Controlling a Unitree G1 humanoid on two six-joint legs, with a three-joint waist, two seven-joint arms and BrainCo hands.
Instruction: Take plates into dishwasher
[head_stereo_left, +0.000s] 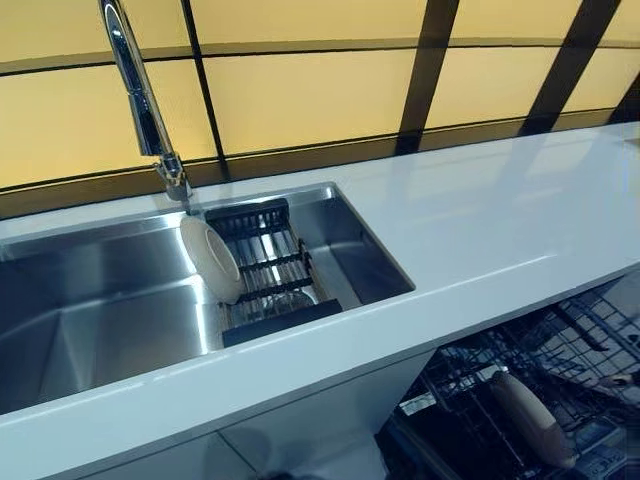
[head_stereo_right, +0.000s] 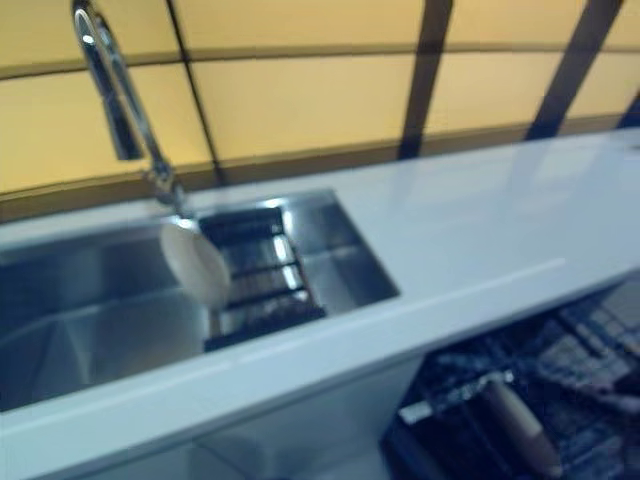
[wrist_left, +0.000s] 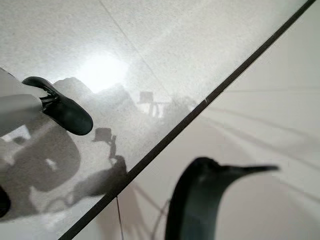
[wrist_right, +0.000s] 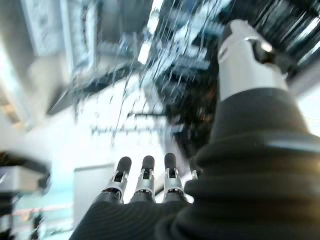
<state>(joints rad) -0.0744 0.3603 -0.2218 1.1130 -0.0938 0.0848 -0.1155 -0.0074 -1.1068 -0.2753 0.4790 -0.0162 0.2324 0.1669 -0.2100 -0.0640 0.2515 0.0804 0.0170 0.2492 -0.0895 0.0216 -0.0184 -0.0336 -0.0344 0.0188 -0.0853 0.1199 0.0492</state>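
Observation:
One white plate (head_stereo_left: 212, 260) stands on edge at the left end of a black dish rack (head_stereo_left: 270, 275) inside the steel sink (head_stereo_left: 90, 300). A second pale plate (head_stereo_left: 530, 420) stands tilted in the open dishwasher's wire rack (head_stereo_left: 560, 360), below the counter at the lower right. My right hand (wrist_right: 145, 182) shows in its wrist view with straight fingers and its thumb (wrist_right: 245, 60) apart, holding nothing, with the dishwasher rack (wrist_right: 190, 75) beyond it. My left hand (wrist_left: 62, 110) hangs over the floor, fingers relaxed and empty. Neither hand is clear in the eye views.
A tall chrome tap (head_stereo_left: 140, 90) rises behind the sink, left of the rack. The white counter (head_stereo_left: 500, 220) runs to the right above the dishwasher. Yellow wall panels with dark strips (head_stereo_left: 300, 90) back the counter. White cabinet fronts (head_stereo_left: 320, 420) lie under the sink.

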